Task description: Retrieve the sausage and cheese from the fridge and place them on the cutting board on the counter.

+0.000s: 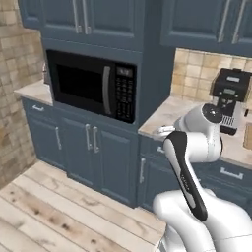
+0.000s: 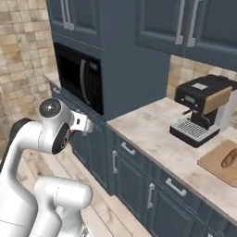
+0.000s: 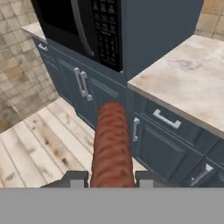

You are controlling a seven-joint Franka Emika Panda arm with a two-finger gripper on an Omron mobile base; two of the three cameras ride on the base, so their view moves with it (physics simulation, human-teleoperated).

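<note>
Hand view: the two-finger gripper (image 3: 112, 180) clamps the dark reddish-brown cylindrical sausage (image 3: 112, 146), arm folded before the beige marbled counter's (image 3: 188, 83) edge.

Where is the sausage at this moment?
The sausage is held between the gripper fingertips at the bottom centre of the hand view, above the wooden floor before the dark blue cabinets below the microwave.

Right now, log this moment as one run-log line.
gripper: shut on sausage | position: above floor, facing blue cabinets | cutting board: on counter, brown rounded item on it | cheese: unseen
</note>
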